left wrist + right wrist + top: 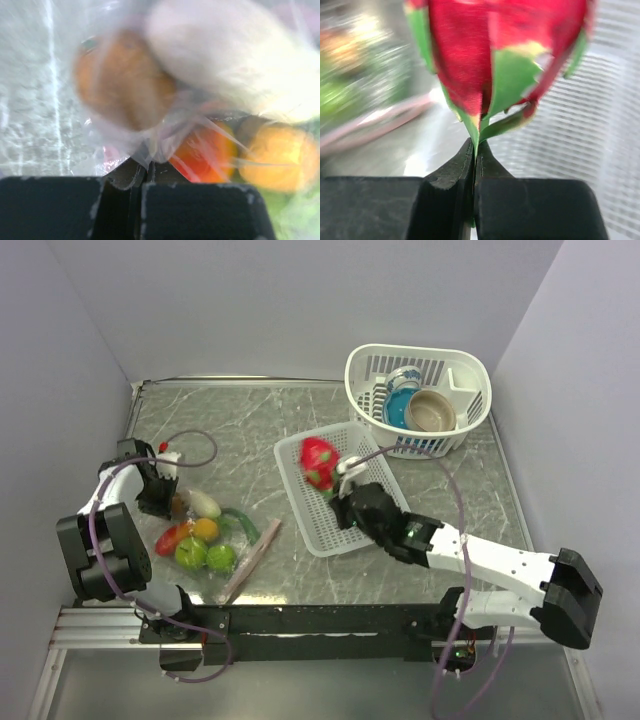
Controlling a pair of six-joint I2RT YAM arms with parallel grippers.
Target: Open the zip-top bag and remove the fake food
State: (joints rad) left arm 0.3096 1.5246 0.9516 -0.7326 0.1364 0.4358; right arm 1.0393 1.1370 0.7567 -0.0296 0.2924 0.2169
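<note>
Over the tray (315, 530) at 2 o'clock of the bag (215, 540), fake fruit (319, 462) was leaf-pinched in the closed right gripper (474, 152), bag film in the closed left gripper (148, 169); slow lowering advised

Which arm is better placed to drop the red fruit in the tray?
Right: right end effector holds the red plastic fruit over the white perforated tray; left end effector pinches the clear plastic bag.
</note>
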